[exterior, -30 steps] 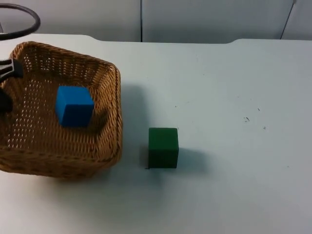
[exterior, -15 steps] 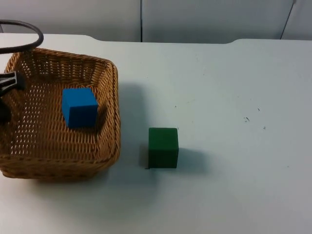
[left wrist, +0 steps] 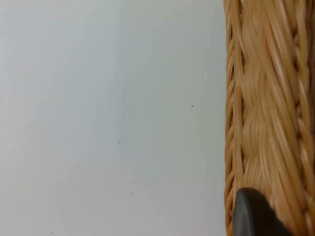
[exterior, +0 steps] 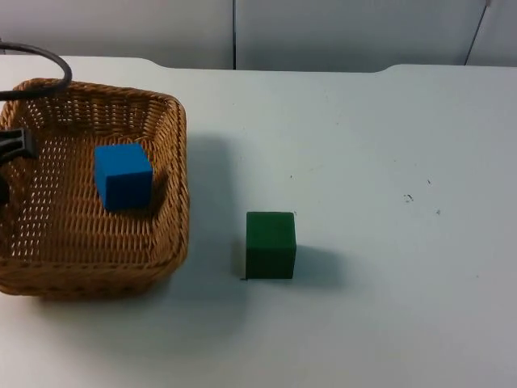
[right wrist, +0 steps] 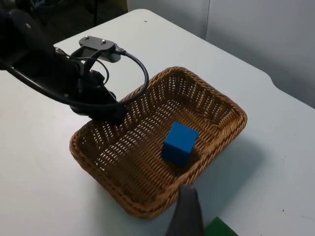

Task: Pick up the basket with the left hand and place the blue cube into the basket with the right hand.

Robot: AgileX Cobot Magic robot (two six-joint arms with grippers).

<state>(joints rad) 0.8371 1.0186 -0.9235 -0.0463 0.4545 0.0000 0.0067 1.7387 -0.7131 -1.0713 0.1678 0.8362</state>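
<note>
The wicker basket (exterior: 174, 162) is at the table's left, level, and I cannot tell whether it touches the table. The blue cube (exterior: 123, 176) lies inside it, left of the right wall. My left gripper (exterior: 6, 166) is shut on the basket's left rim. In the left wrist view the rim (left wrist: 266, 113) runs right beside a black fingertip (left wrist: 251, 216). The right wrist view looks down from afar on the basket (right wrist: 216, 103), the blue cube (right wrist: 180, 142) and the left gripper (right wrist: 106, 109) on the rim. My right gripper (right wrist: 186, 216) hangs well away from the basket.
A green cube (exterior: 271, 245) stands on the table just right of the basket; its corner (right wrist: 221, 228) appears in the right wrist view. The white table stretches on to the right and the front. The grey partition wall closes the back.
The basket has levelled out and sunk a little, its right rim drawing to the left. The blue cube shifted slightly inside it. The green cube has stayed put.
</note>
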